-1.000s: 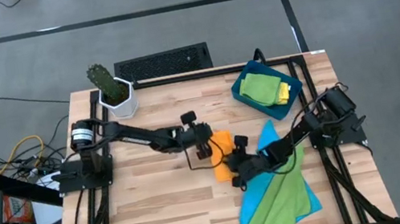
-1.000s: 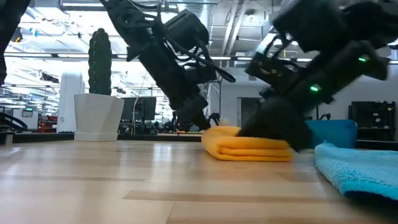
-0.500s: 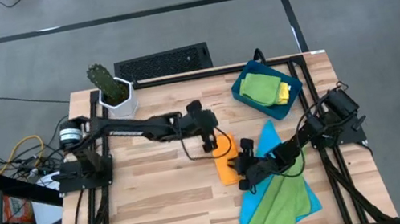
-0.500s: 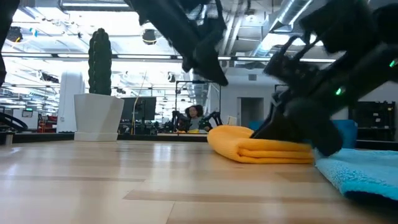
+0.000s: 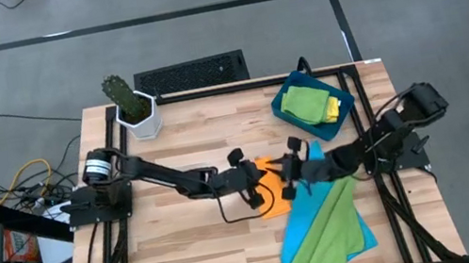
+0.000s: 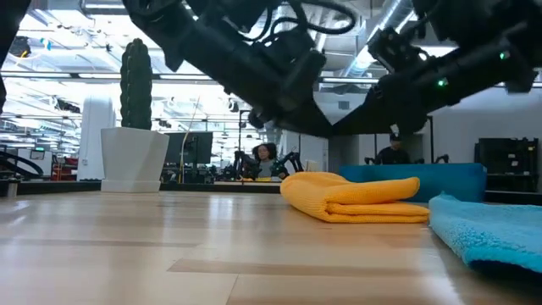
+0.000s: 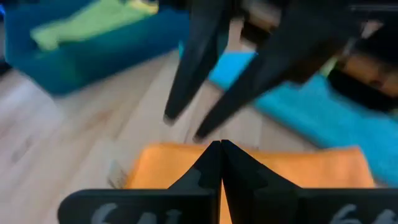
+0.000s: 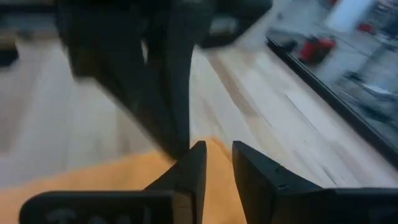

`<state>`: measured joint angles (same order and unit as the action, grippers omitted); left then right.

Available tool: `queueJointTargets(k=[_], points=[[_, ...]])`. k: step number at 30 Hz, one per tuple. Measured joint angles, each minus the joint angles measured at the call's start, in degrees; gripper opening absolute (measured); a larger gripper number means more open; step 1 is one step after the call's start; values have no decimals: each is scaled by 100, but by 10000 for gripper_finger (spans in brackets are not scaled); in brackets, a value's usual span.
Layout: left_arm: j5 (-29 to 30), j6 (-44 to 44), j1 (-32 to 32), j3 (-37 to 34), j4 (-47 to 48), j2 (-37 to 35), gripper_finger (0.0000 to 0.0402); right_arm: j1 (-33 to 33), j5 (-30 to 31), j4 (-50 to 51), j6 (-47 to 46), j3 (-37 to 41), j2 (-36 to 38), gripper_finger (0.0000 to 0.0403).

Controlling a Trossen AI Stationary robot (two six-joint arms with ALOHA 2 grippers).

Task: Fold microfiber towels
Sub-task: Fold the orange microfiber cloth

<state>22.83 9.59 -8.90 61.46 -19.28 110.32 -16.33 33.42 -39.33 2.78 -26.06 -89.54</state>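
1. The folded orange towel is lying near the middle of the wooden table, its layers stacked flat with the rounded fold showing in the low view
2. The left gripper is hovering just over the towel's left side, its fingers pressed together and gripping nothing
3. The right gripper is hanging over the towel's right edge, facing the left one; its fingers are standing slightly apart with nothing between them
4. A bright blue towel is spreading out just to the right of the orange one, with a lime green towel lying across it toward the table's front edge
5. A dark-blue tray is sitting at the far right corner, holding a second lime green towel and a yellow towel
6. A potted cactus is standing at the far left corner
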Motion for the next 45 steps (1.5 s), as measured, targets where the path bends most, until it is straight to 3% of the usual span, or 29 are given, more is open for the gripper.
queueJointTargets(k=[5, 9, 15, 27, 38, 41, 45], points=[[24, 226, -266, -16, -12, 48, 0, 488, -727, -2202, -10, 837, -436, 102], [257, 361, -348, -14, -20, 44, 0, 809, -1446, -3278, -78, 912, -1058, 102], [237, 401, -339, 87, -616, 524, 0, 1007, -1704, -3677, -352, 626, -2075, 102], [-389, 1020, -341, 706, 211, 1407, 0, 1236, -1699, -3741, -983, 452, -3004, 102], [-436, 1056, -589, 876, 620, 1361, 0, 1304, -1101, -3770, -576, 647, -2340, 102], [-574, 793, -585, 1019, 1035, 1065, 0, 1122, -1204, -3782, -541, 814, -1799, 102], [-113, 169, -573, 1156, 1479, 322, 0, 528, -1451, -3797, -660, 924, -1166, 102]])
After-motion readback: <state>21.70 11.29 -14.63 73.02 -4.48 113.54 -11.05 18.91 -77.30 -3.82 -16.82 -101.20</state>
